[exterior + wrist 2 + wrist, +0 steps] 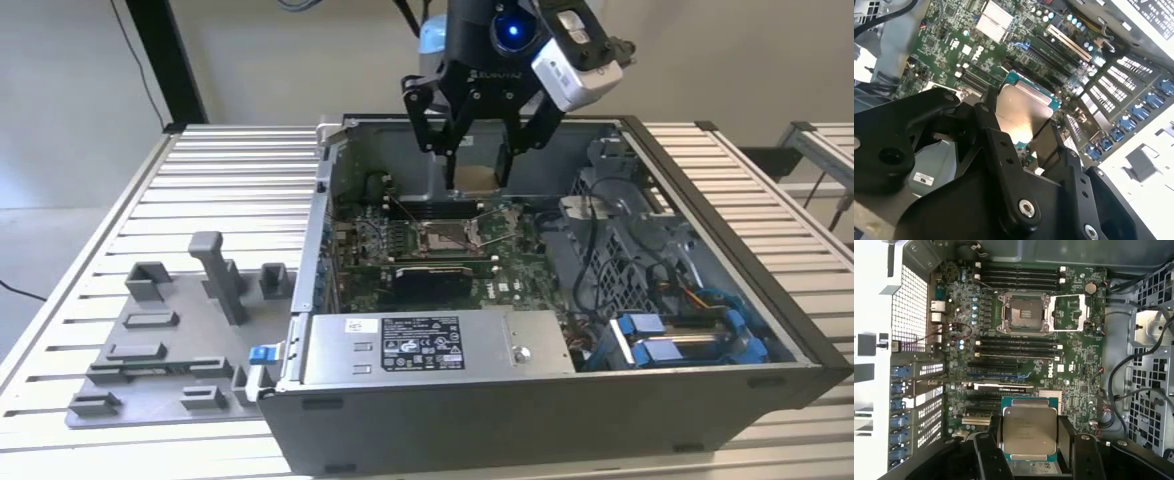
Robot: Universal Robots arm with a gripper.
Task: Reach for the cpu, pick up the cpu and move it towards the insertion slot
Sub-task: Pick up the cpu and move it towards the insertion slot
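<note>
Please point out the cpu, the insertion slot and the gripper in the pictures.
the cpu [1029, 432]: first wrist view, middle of its metal top.
the insertion slot [1022, 314]: first wrist view, centre of the socket.
the gripper [478, 140]: exterior view, between its fingertips.

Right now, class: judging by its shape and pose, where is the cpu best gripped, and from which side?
By its two opposite thin edges, from above. The cpu is flat, lying level, and the gripper already pinches it that way, leaving the broad faces untouched.

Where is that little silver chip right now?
The chip is gripped in the robot's hand, held above the open computer case, not yet at the socket on the green board.
</note>
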